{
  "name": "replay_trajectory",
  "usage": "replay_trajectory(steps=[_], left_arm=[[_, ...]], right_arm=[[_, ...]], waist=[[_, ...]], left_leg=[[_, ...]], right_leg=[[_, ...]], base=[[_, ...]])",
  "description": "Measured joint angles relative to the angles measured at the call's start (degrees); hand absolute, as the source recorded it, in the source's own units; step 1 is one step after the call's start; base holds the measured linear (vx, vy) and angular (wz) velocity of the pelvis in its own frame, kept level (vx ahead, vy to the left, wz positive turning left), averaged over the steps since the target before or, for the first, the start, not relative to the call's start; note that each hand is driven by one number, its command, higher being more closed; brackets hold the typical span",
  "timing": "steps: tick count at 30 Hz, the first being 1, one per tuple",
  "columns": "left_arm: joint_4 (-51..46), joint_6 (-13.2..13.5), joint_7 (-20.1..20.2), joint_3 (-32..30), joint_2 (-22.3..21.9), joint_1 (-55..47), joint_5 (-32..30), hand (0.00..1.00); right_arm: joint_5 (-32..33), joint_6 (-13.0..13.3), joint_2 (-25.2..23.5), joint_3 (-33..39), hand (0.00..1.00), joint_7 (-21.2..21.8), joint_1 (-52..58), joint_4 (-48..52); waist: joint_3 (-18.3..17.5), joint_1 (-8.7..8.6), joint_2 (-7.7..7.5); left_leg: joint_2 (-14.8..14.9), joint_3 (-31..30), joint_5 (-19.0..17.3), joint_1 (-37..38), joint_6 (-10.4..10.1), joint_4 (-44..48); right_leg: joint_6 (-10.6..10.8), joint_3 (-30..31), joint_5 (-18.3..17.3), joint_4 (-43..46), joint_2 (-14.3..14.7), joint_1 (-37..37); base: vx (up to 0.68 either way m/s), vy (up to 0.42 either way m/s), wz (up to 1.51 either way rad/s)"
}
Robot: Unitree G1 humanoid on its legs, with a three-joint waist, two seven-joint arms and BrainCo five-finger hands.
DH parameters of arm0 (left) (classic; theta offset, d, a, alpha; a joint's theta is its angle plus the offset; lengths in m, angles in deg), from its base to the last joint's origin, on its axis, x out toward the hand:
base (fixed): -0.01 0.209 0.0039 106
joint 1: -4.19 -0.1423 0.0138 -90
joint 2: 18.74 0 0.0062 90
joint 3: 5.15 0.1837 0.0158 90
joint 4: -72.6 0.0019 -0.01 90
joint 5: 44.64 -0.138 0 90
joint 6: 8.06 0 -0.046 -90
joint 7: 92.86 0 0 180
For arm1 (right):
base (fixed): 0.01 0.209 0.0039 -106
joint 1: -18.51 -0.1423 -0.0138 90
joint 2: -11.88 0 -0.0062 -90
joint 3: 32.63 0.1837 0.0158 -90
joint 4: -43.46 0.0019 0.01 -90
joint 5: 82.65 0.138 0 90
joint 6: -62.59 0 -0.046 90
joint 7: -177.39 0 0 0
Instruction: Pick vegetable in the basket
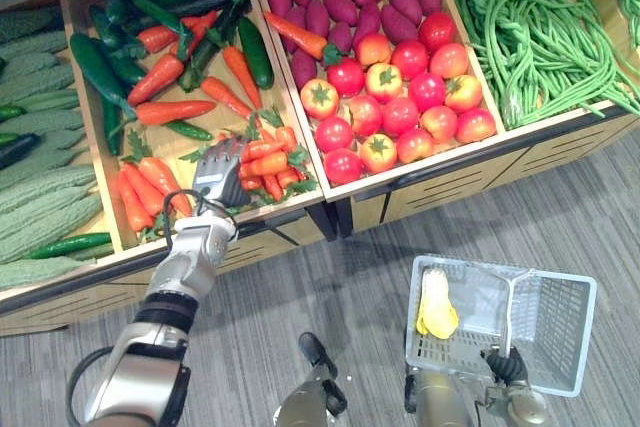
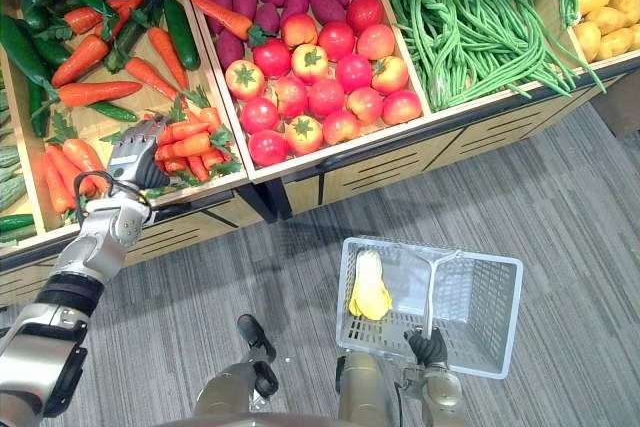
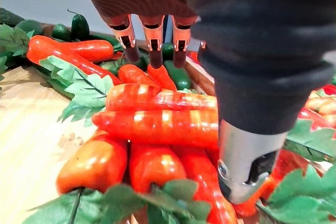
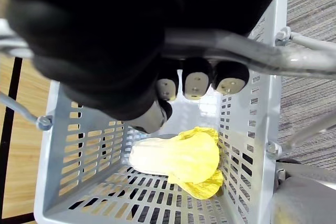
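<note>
Left hand (image 1: 218, 171): you have it released, fingers straight over the carrot bunch (image 1: 268, 159). Right hand (image 4: 94, 40) clenched round the basket (image 4: 84, 156) handle (image 4: 236, 51), yellow vegetable (image 4: 178, 158) beneath it.

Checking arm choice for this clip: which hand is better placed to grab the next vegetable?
Left. The left hand is open over the carrots, while the right hand is curled round the basket handle.

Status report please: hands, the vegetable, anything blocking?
Left hand open over the carrots, none gripped. Right hand shut on the basket handle; basket holds one yellow leafy vegetable. Nothing blocking the carrots.
</note>
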Motion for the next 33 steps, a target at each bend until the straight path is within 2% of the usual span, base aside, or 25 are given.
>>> replay_trajectory(steps=[7, 8, 12, 19, 33], left_arm=[[1.6, -0.8, -0.7, -0.5, 0.0, 2.6, 0.0, 0.00], [2.2, -0.9, -0.7, -0.5, -0.1, 2.8, 0.0, 1.00], [4.0, -0.8, -0.8, -0.6, -0.5, 2.9, 0.0, 1.00], [7.0, -0.8, -0.7, -2.1, -0.7, 3.5, 0.1, 1.00], [8.5, -0.9, -0.9, -3.2, -2.5, 5.0, 0.7, 1.00]], right_arm=[[0.0, 0.3, 0.0, -1.5, 1.00, -0.1, -0.5, 0.2], [0.0, 0.4, 0.0, -1.6, 1.00, -0.1, -0.7, 0.2], [0.5, 0.6, 0.0, -1.7, 1.00, -0.1, -0.9, 0.2], [0.8, 0.6, 0.0, -2.2, 1.00, -0.1, -1.6, 0.7], [0.8, 0.6, 0.1, -3.0, 1.00, -0.2, -1.6, 1.2]], waist=[[0.4, -0.05, -0.63], [0.4, -0.15, -0.71], [0.5, -0.59, -0.79], [1.1, -1.09, -1.52], [1.6, -1.41, -1.50]], left_leg=[[0.7, 0.1, 0.5, -1.5, 0.0, 0.0], [0.7, 0.1, 0.6, -1.5, 0.0, 0.0], [0.9, 0.1, 0.4, -2.0, -0.2, 0.0], [1.5, 1.7, 0.4, -2.6, -0.4, 0.0], [1.9, 1.6, 1.0, -2.6, -0.3, 0.0]], right_leg=[[-0.1, 0.4, 1.8, -1.2, 0.7, -1.2], [-0.1, 0.4, 1.8, -1.2, 0.7, -1.3], [-0.2, 0.4, 2.0, -1.2, 0.9, -1.8], [-0.4, 2.0, 4.2, -3.1, 1.8, -2.6], [-0.4, 1.9, 4.2, -3.2, 2.1, -2.6]], base=[[0.01, -0.005, -0.03], [0.00, 0.000, 0.00], [0.00, -0.003, -0.01], [0.01, -0.008, -0.12], [0.00, -0.001, 0.00]])
